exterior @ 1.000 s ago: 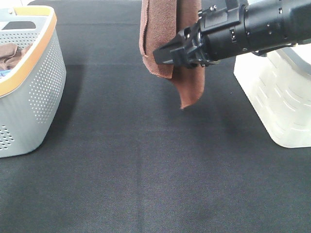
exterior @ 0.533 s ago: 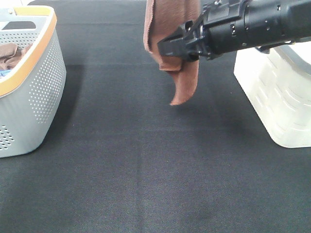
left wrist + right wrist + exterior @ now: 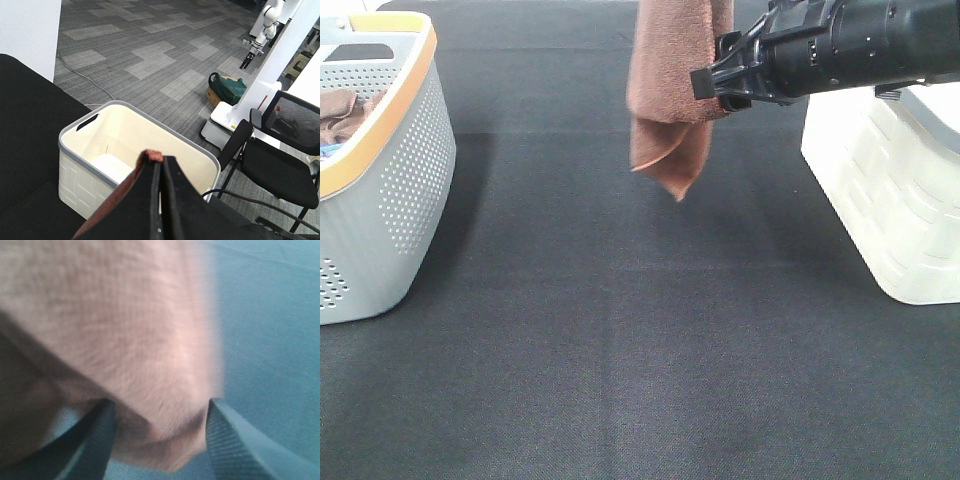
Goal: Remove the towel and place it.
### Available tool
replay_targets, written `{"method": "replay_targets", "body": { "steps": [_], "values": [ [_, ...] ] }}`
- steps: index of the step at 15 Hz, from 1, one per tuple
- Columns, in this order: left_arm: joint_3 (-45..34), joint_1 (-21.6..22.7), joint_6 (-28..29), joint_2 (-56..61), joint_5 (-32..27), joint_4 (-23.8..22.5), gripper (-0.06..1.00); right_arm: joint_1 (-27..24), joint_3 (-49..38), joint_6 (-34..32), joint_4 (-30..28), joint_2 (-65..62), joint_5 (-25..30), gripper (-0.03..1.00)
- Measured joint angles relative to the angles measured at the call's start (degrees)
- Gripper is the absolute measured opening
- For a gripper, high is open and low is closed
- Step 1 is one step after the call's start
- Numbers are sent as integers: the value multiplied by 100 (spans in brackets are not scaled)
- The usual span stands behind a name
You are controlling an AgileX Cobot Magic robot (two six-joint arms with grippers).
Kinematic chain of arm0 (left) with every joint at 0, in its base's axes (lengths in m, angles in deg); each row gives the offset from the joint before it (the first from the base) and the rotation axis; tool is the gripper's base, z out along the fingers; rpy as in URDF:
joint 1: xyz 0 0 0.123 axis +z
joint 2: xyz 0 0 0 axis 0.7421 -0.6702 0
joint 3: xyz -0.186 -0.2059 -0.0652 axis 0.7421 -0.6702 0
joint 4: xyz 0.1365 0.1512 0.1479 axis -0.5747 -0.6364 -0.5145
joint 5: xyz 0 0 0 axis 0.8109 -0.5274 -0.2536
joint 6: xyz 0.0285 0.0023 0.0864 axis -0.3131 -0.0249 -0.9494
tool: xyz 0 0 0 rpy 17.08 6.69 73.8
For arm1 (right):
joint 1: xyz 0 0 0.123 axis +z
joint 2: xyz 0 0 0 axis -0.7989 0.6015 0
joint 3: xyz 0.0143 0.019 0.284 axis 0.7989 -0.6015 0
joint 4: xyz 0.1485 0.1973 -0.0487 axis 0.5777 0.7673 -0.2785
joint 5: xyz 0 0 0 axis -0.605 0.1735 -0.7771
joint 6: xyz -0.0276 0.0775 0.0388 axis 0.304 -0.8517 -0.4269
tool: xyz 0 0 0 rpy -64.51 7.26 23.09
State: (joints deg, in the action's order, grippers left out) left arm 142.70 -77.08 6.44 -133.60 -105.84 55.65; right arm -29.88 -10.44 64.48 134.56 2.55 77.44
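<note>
Exterior high view, nearest first: the black table (image 3: 620, 380) runs bare across the front. A grey basket (image 3: 390, 200) with an orange rim stands at its left edge, and a brown cloth (image 3: 345, 110) lies inside it. A white basket (image 3: 890, 210) stands at the right edge. Farther back, between the two and nearer the white one, the towel (image 3: 670, 100) hangs down from above the top of the picture. It is folded on itself, and its lowest corner is clear of the table. The right arm (image 3: 840, 45) reaches in from the right at the towel's height, its tip against the cloth. From the right wrist, the right gripper (image 3: 160, 405) is partly open, and a blurred fold of the towel sits between its two fingers (image 3: 95, 440). From the left wrist, the left gripper (image 3: 161, 165) has its fingers pressed together, pinching the towel's reddish edge. The white basket is below and beyond it, and farther off an office chair (image 3: 280, 150) stands on the grey tiled floor (image 3: 150, 50).
</note>
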Motion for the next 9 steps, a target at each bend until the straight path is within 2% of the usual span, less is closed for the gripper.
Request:
{"method": "replay_targets", "body": {
  "steps": [2,3,4,5,6,8,9],
  "values": [
    [0,0,0,17,0,34,0,0,0,0,0,0,-6,52],
    [0,0,0,17,0,97,0,0,0,0,0,0,-34,48],
    [0,0,0,17,0,103,0,0,0,-46,6,0,-74,39],
    [0,0,0,17,0,115,0,0,0,-109,6,0,-120,22],
    [0,0,0,17,0,115,0,0,0,-109,6,0,-120,22],
    [0,0,0,17,0,92,0,0,0,-120,6,0,-120,3],
    [0,0,0,17,-6,-17,0,0,0,-178,6,0,-126,0]
  ]
}}
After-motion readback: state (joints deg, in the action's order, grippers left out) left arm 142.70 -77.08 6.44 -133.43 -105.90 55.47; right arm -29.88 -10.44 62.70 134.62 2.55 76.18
